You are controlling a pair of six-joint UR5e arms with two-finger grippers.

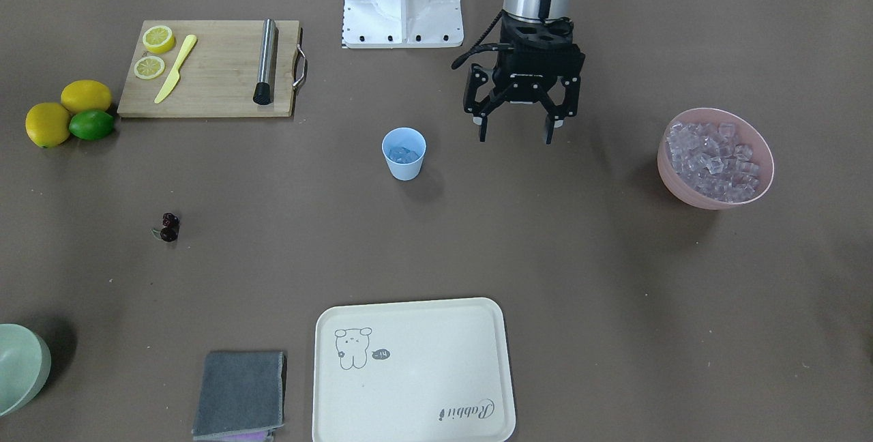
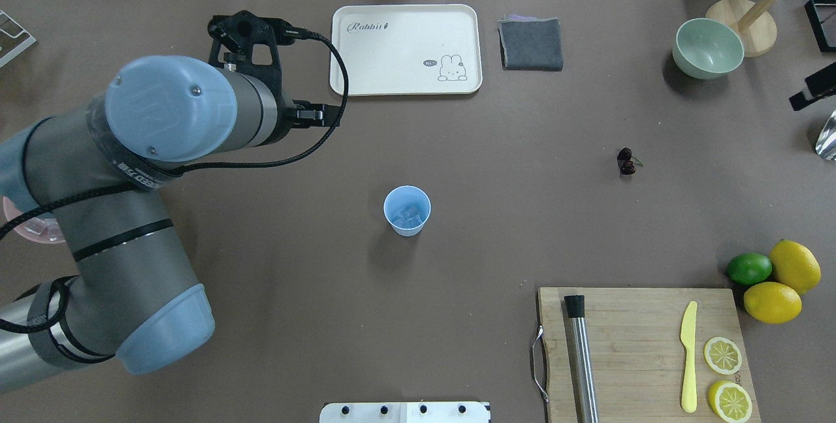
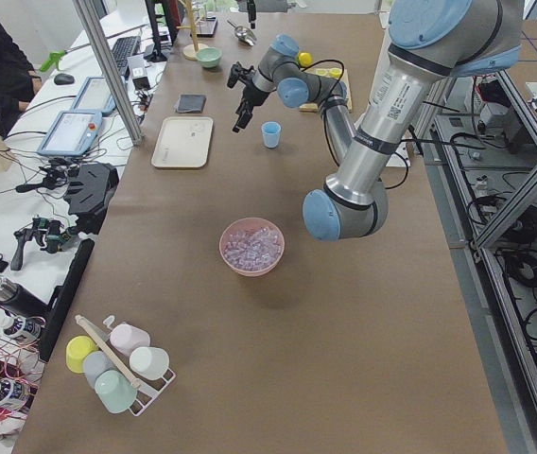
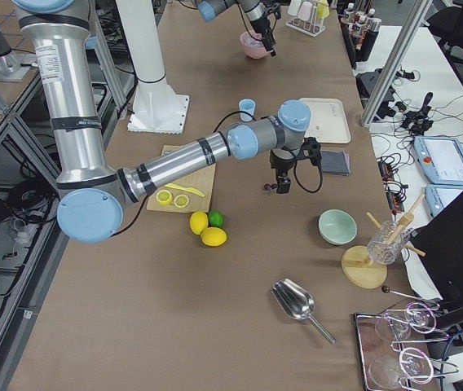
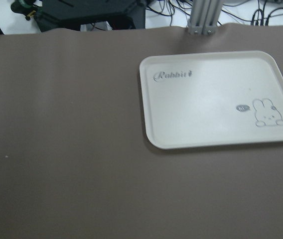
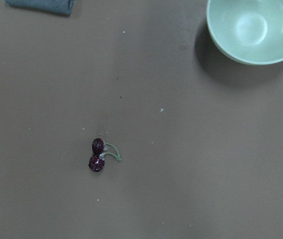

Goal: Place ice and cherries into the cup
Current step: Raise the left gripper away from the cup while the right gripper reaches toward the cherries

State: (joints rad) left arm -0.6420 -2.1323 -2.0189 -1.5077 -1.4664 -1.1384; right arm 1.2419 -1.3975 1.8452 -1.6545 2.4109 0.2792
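The light blue cup (image 1: 404, 153) stands upright mid-table with a few cubes of ice (image 1: 402, 153) inside; it also shows in the overhead view as the cup (image 2: 407, 211). More ice (image 1: 713, 159) fills the pink bowl (image 1: 764, 183). My left gripper (image 1: 515, 136) hangs open and empty above the table between cup and pink bowl. The cherries (image 1: 168, 226) lie on the bare table, and the right wrist view looks down on the cherries (image 6: 98, 155) from well above. My right gripper (image 4: 283, 186) shows best in the exterior right view, near the cherries; I cannot tell whether it is open or shut.
A wooden cutting board (image 1: 211, 80) carries lemon slices, a yellow knife and a metal rod. Two lemons and a lime (image 1: 91, 124) sit beside it. A cream tray (image 1: 409, 367), a grey cloth (image 1: 240, 393) and a pale green bowl (image 1: 20, 367) line the operators' edge.
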